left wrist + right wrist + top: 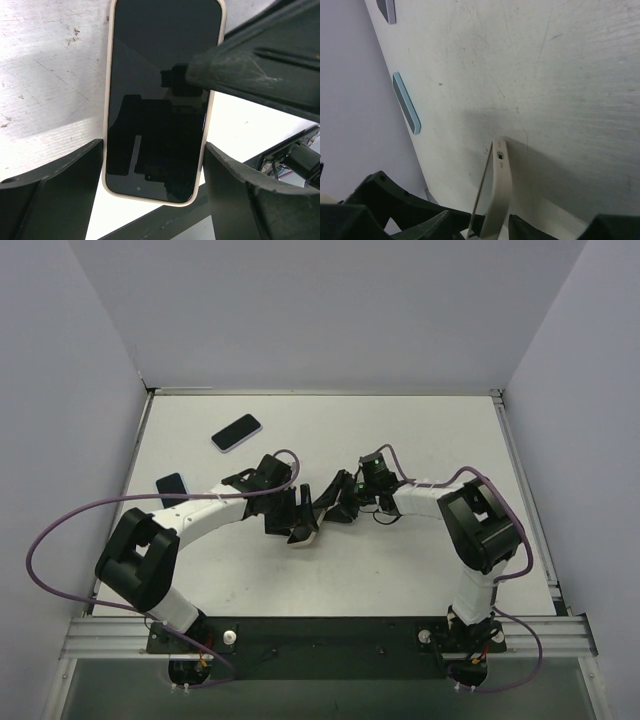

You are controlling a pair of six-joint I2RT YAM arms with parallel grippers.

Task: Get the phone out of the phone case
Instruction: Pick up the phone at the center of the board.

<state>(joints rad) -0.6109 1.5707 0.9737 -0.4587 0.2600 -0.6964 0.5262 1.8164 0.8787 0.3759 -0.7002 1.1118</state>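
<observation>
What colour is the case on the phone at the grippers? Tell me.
Cream case, clearest in left wrist view.

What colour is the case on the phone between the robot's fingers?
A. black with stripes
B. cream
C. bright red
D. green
B: the phone case wrapped around the dark-screened phone shows a pale cream rim in both wrist views.

Left hand (pixel 294 520), right hand (pixel 333 504) meet at centre over cased phone (pixel 306 534); loose phone (pixel 236 432) back left.
</observation>
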